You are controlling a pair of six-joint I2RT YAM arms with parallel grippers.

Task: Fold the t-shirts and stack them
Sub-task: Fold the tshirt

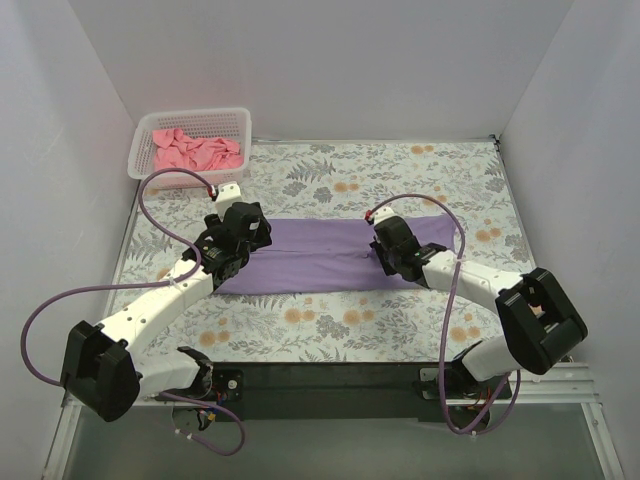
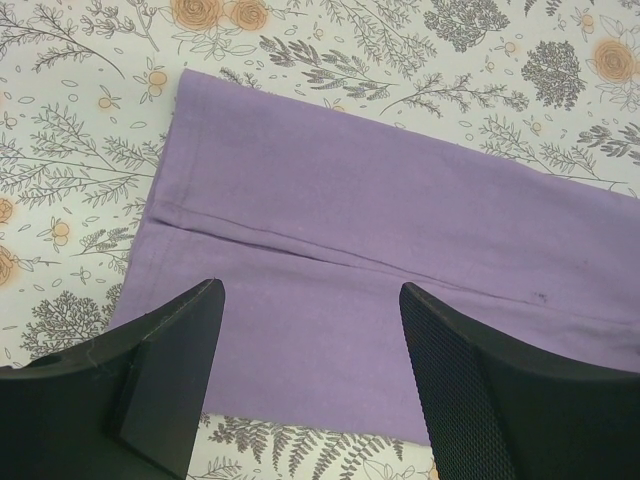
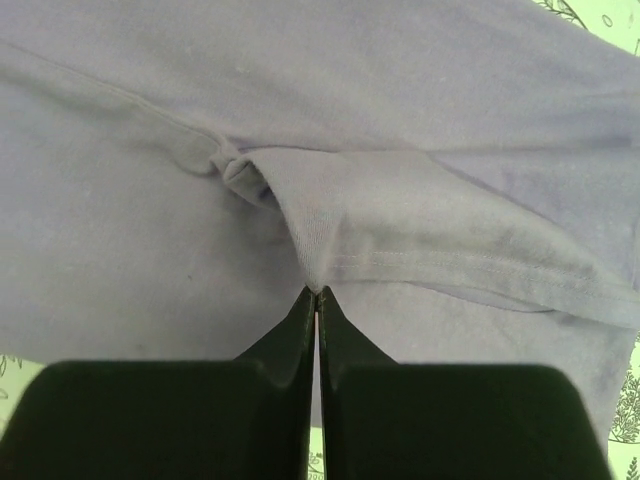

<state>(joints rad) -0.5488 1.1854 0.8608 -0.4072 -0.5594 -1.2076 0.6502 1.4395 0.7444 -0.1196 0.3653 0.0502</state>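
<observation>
The lavender-purple t-shirt (image 1: 320, 262) lies folded into a long flat strip across the middle of the floral tablecloth. My left gripper (image 1: 243, 232) hovers over its left end, open. In the left wrist view the cloth (image 2: 340, 210) shows between the spread fingers (image 2: 180, 340) of the left gripper (image 2: 310, 295). My right gripper (image 1: 385, 245) is over the strip's right part. In the right wrist view, the right gripper (image 3: 317, 291) is shut on a hemmed flap (image 3: 400, 240) of the purple shirt (image 3: 150, 230), pinched at its corner. A salmon-pink t-shirt (image 1: 195, 150) lies crumpled in the basket.
The white mesh basket (image 1: 190, 114) stands at the back left corner of the table. White walls close in the left, back and right sides. The floral tablecloth (image 1: 400, 170) covers the table around the shirt.
</observation>
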